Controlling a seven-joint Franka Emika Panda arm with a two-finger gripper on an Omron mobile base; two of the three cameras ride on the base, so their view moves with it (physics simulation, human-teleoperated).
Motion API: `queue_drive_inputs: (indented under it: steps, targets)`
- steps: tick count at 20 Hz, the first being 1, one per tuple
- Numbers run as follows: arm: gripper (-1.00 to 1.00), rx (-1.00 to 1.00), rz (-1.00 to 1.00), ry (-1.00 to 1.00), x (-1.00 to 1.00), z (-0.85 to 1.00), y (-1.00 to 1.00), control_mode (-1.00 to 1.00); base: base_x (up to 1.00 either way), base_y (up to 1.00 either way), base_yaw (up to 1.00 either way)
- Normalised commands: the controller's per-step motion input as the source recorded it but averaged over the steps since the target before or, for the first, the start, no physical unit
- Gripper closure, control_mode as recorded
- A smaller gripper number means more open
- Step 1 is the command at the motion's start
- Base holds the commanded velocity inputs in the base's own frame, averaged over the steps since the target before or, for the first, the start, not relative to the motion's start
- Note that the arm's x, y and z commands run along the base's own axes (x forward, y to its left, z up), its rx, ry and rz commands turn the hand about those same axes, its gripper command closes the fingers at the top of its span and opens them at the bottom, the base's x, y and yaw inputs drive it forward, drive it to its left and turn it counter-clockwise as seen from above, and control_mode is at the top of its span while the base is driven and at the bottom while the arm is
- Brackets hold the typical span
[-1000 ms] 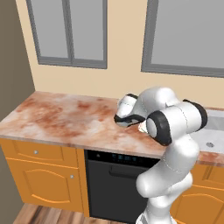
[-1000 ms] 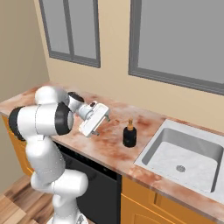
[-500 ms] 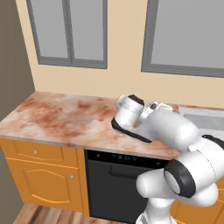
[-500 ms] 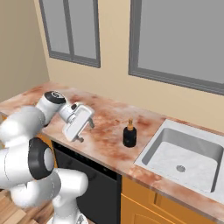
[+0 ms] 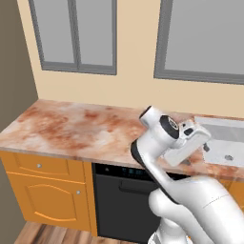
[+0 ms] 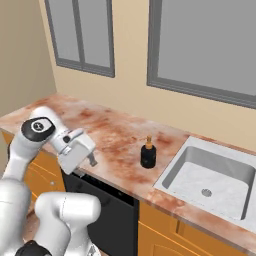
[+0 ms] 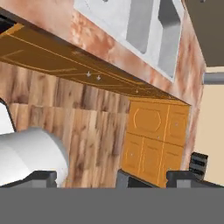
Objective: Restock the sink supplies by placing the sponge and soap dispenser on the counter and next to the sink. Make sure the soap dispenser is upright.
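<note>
The soap dispenser [image 6: 147, 154], a dark bottle with an amber pump, stands upright on the counter [image 6: 112, 135], a short way left of the sink [image 6: 212, 175]. My gripper [image 6: 90, 159] hangs open and empty over the counter's front edge, well left of the dispenser and apart from it. In the left base view the gripper [image 5: 196, 153] sits just left of the sink [image 5: 224, 143], above the mottled counter [image 5: 81, 128]. The hand view looks down past the widely spread fingertips [image 7: 43, 177] at the sink [image 7: 144, 26] and the counter edge [image 7: 87, 37]. The sponge is out of view.
Orange cabinets [image 7: 153, 131] and a black dishwasher front [image 5: 119, 190] stand under the counter, above a wooden floor [image 7: 78, 122]. Grey-framed windows [image 6: 210, 45] line the cream back wall. A long stretch of bare counter runs left of my arm.
The arm has swung round and its hand has dropped back from over the counter to the front edge. The jaws stayed open. The soap dispenser has not moved.
</note>
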Motion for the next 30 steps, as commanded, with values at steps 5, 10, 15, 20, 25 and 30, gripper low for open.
queue_drive_inputs:
  steps: [5, 10, 15, 20, 25, 30]
  targets:
    - [-1.0, 0.11, 0.0, -0.41, -1.0, 0.08, -0.01, -1.0, 0.0, 0.0, 0.0]
    - [-1.0, 0.16, 0.03, -0.39, -0.66, 0.12, 0.0, -1.0, 0.0, 0.0, 0.0]
    - [-1.0, 0.19, 0.16, -0.37, -0.08, 0.17, 0.06, -1.0, 0.0, 0.0, 0.0]
    - [-1.0, 0.07, 0.27, -0.15, 0.05, -0.17, 0.74, -1.0, 0.0, 0.0, 0.0]
    - [-1.0, 0.0, 0.32, 0.0, 0.01, -0.51, 0.7, -1.0, 0.0, 0.0, 0.0]
    - [-1.0, 0.0, 0.27, 0.02, 0.01, -0.38, 0.32, 1.0, -0.02, 0.06, 0.07]
